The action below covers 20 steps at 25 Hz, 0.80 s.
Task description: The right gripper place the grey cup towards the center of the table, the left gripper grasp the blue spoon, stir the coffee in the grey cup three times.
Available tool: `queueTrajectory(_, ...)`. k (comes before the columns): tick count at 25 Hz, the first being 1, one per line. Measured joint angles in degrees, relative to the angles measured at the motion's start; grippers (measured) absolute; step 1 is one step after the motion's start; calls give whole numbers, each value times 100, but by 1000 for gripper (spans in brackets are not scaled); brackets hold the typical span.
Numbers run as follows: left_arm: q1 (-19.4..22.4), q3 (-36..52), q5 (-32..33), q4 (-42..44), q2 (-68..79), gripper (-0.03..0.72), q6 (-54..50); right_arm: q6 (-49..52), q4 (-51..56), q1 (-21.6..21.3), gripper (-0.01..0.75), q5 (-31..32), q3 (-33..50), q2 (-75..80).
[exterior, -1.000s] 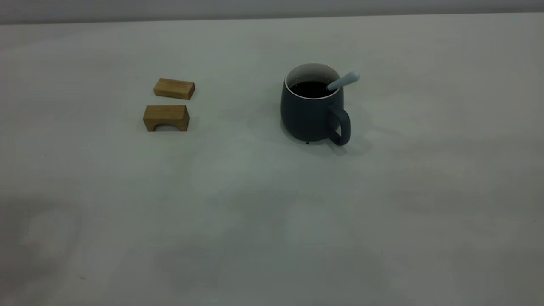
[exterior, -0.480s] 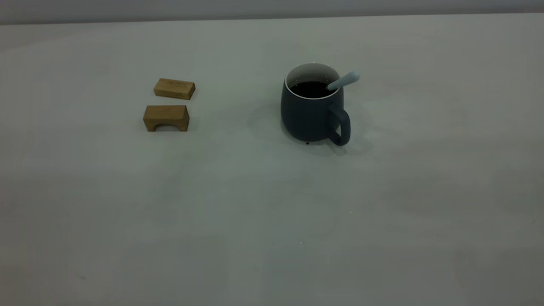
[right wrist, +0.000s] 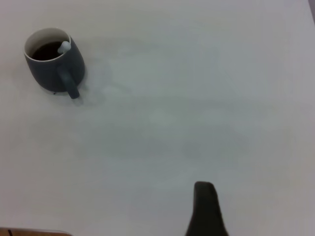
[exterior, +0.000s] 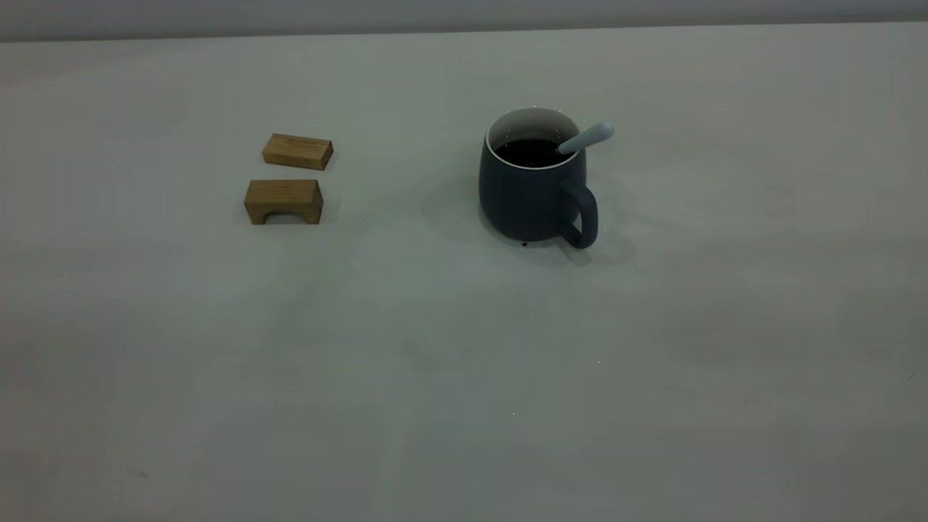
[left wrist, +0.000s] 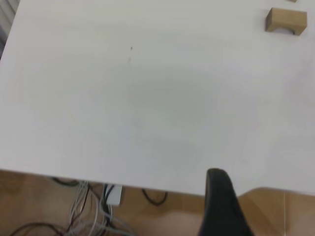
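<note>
The grey cup (exterior: 529,196) stands upright on the table (exterior: 464,362), a little right of the middle, its handle turned to the near right. Dark coffee (exterior: 529,152) fills it. The blue spoon (exterior: 591,135) leans in the cup, its pale handle sticking out over the right rim. Neither gripper shows in the exterior view. In the right wrist view the cup (right wrist: 51,64) with the spoon (right wrist: 64,47) lies far from my right gripper (right wrist: 204,206). My left gripper (left wrist: 219,201) hangs over the table's edge, far from cup and spoon.
Two tan wooden blocks lie left of the cup: a flat one (exterior: 297,151) and an arched one (exterior: 283,201). The arched block (left wrist: 286,20) also shows in the left wrist view. Beyond the table edge (left wrist: 98,179) are cables (left wrist: 93,206) and a wooden floor.
Faint shadows on the near part of the table have faded. Cup, spoon and blocks have not moved.
</note>
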Motion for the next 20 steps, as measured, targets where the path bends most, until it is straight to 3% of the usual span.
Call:
queueTrajectory(8,0,69,31,-68,-818,527,24,0,0,0,592,0,0,0)
queueTrajectory(20,0,97,73,-620,-860,527,832,0,0,0,592,0,0,0)
